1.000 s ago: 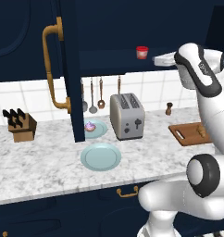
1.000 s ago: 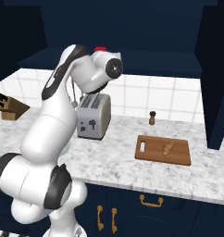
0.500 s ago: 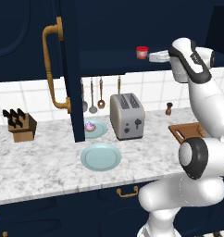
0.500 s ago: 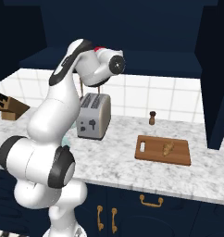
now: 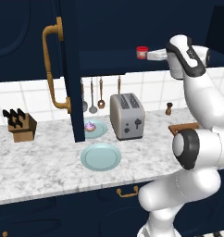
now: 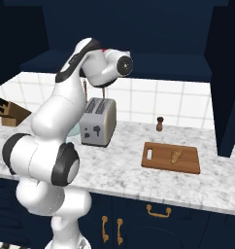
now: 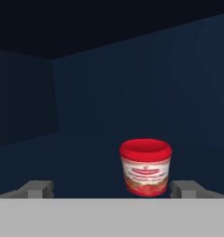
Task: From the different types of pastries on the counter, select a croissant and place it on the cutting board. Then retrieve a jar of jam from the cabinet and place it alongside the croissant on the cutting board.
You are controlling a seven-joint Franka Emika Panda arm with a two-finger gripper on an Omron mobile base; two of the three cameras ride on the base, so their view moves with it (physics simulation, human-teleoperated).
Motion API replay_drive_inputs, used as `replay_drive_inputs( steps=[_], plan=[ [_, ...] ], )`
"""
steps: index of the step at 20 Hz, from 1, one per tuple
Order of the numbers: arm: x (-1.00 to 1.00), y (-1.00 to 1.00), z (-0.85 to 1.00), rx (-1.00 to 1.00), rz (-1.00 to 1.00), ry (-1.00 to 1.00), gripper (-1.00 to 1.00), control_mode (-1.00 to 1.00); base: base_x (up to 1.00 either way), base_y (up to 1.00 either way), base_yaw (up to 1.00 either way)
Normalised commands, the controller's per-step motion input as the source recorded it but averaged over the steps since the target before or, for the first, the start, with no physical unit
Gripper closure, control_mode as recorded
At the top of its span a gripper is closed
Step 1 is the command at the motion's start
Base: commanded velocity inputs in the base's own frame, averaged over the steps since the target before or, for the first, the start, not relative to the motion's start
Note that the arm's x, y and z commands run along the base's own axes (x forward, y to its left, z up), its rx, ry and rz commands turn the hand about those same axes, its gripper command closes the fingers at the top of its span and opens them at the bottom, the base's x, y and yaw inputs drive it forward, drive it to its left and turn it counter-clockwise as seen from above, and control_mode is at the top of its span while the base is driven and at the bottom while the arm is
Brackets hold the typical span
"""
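So the arm is stretched up into the open cabinet (image 5: 67,69), and the gripper (image 5: 150,55) is level with the jam jar (image 5: 141,52), just beside it on the shelf. From the hand camera the jar (image 7: 146,167) stands upright on the dark shelf, red lid on top, pale label around it, and it sits between the two finger tips (image 7: 39,189) but closer to the right one. The fingers are spread wide with nothing pinched, and the jar looks a bit farther in than the tips, so no contact that I can see. Down on the counter (image 6: 124,170) the croissant (image 6: 176,156) is already lying on the cutting board (image 6: 163,159), toward the end away from the handle hole. The pepper grinder (image 6: 159,123) stands behind the board near the tiled wall. The toaster (image 5: 127,115) is near the middle of the counter, the frosted cupcake (image 5: 89,126) sits on a plate (image 5: 99,129) right by the open cabinet door, an empty plate (image 5: 101,156) is in front of it, and the knife block (image 5: 20,126) is off at the far left.
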Motion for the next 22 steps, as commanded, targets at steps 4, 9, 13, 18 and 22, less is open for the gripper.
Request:
replay_drive_inputs(
  steps=[4,9,13,18,22],
  plan=[
    [0.2,0.16,0.0,0.0,0.0,0.0,-1.0,-1.0,0.0,0.0,0.0],
    [0.29,0.11,0.0,0.0,0.0,0.0,-1.0,-1.0,0.0,0.0,0.0],
    [0.3,0.0,0.0,0.0,0.0,0.0,-1.0,-1.0,0.0,0.0,0.0],
    [0.34,0.0,-0.04,0.0,0.0,0.0,-1.0,-1.0,0.0,0.0,0.0],
    [0.31,0.0,-0.08,0.0,0.0,0.0,-1.0,-1.0,0.0,0.0,0.0]
  ],
)
